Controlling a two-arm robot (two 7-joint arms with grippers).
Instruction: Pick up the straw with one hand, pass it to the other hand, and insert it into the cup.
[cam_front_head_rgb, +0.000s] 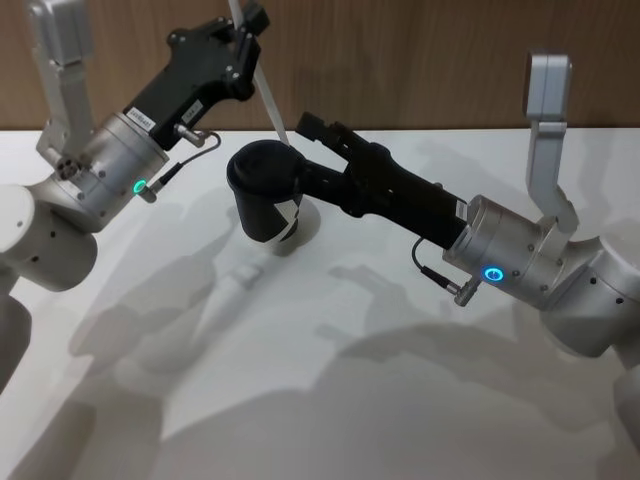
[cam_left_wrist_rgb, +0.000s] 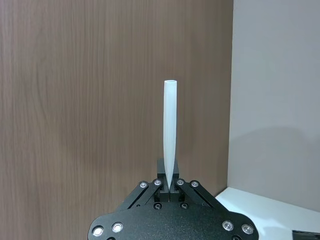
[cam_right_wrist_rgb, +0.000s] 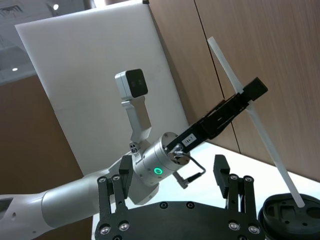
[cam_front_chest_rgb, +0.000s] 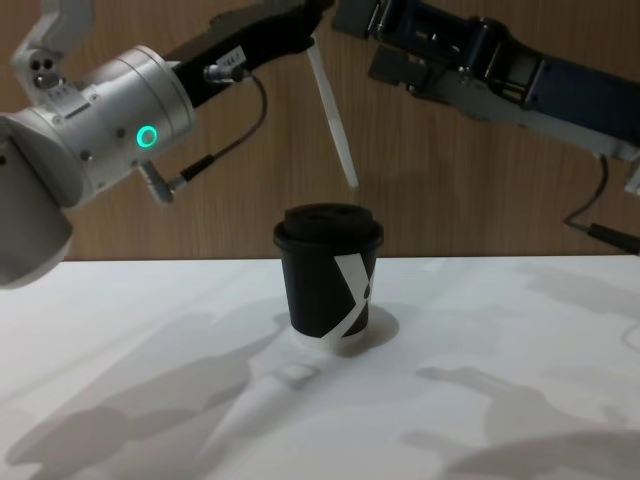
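Cup (cam_front_chest_rgb: 329, 280) stands on white table (cam_front_chest_rgb: 480, 400), lid on. Left gripper (cam_front_head_rgb: 243, 40) clamped on straw (cam_front_chest_rgb: 333, 115), slanted, lower tip just above lid. Right gripper (cam_front_head_rgb: 318, 128) beside cup, fingers spread, empty. Wood wall (cam_left_wrist_rgb: 100, 100) behind.

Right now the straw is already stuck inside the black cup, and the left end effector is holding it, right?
Not quite. The left end effector does hold the straw, but the chest view shows its lower tip hanging above the cup, not inside it.
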